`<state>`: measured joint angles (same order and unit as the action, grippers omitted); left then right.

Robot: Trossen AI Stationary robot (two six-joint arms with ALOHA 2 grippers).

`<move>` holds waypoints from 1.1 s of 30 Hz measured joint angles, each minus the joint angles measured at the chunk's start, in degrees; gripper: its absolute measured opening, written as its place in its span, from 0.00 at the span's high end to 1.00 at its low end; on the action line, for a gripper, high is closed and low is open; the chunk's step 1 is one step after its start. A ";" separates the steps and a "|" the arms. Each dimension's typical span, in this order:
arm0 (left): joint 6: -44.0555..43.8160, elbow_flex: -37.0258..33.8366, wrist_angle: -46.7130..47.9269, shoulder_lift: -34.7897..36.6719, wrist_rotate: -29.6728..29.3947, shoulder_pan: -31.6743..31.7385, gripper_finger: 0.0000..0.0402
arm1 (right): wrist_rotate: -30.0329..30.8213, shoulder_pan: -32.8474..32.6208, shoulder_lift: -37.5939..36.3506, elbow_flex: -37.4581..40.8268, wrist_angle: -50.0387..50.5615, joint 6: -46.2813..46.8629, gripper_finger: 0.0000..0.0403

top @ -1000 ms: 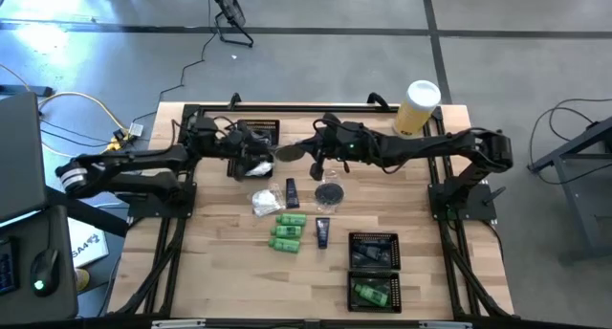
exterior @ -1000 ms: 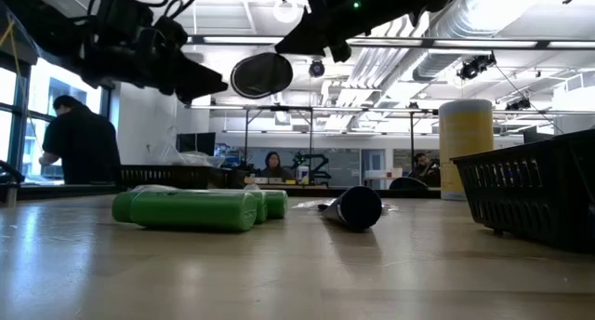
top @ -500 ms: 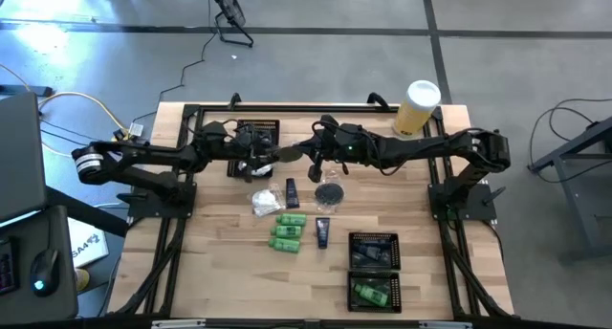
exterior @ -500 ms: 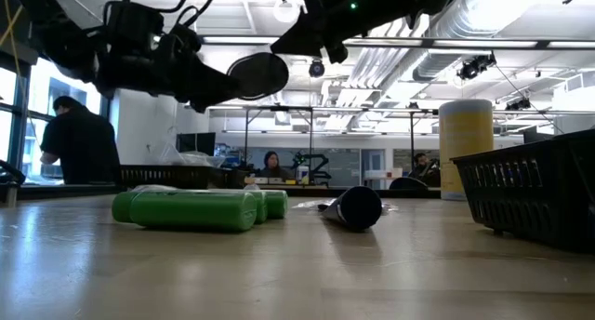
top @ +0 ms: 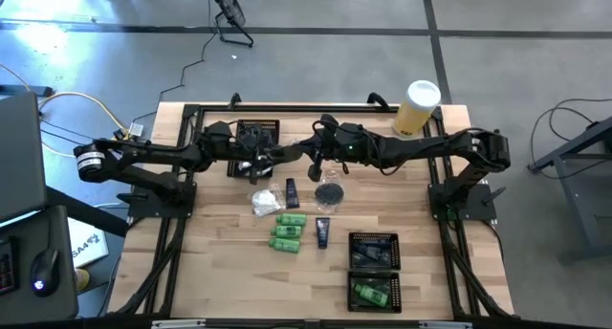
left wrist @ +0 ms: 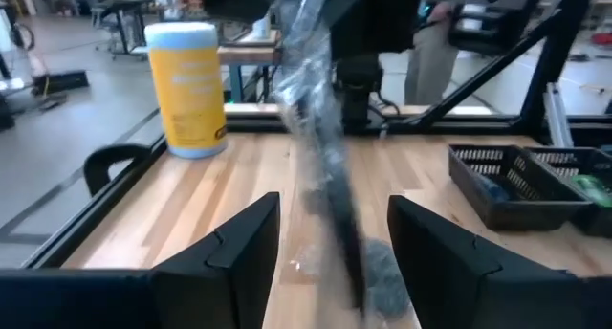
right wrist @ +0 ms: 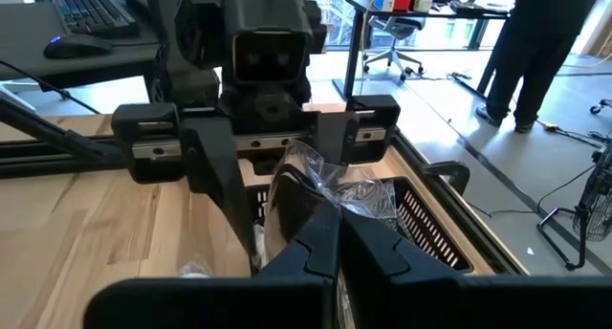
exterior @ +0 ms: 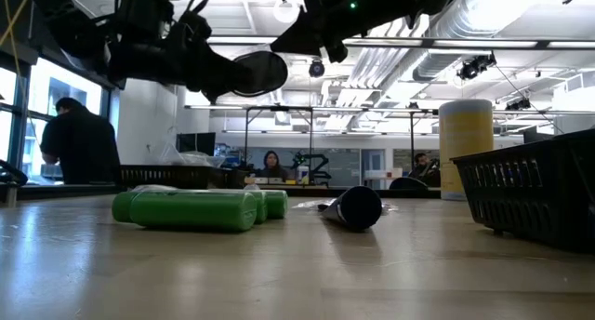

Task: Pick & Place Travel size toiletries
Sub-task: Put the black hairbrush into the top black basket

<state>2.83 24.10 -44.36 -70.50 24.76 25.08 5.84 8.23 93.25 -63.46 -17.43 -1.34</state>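
The right gripper (top: pixel 304 157) is pinched tight on a round dark case in a crinkly wrapper (right wrist: pixel 330 190), held up in the air. The left gripper (top: pixel 271 157) faces it from the 9 o'clock side, fingers spread on both sides of the case, not touching it as far as I can tell. In the left wrist view the case (left wrist: pixel 325 176) is a blur. On the table lie green bottles (top: pixel 287 231), a white packet (top: pixel 264 202) and dark tubes (top: pixel 323 232). Arms hide part of the far tray (top: pixel 258 130).
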 joint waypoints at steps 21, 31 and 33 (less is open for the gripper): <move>0.10 -0.02 0.06 0.00 -2.00 0.00 0.87 | 0.00 0.00 0.00 -0.01 0.01 0.00 1.00; -0.01 -0.02 0.70 0.00 -2.41 0.02 0.92 | -0.02 0.00 0.00 0.00 0.09 0.00 1.00; 0.18 -0.02 1.10 0.02 -2.20 0.02 0.92 | -0.03 0.00 0.00 0.00 0.23 0.00 1.00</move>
<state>3.01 24.08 -43.26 -70.48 22.57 25.10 5.82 8.23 93.25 -63.46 -17.20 -1.34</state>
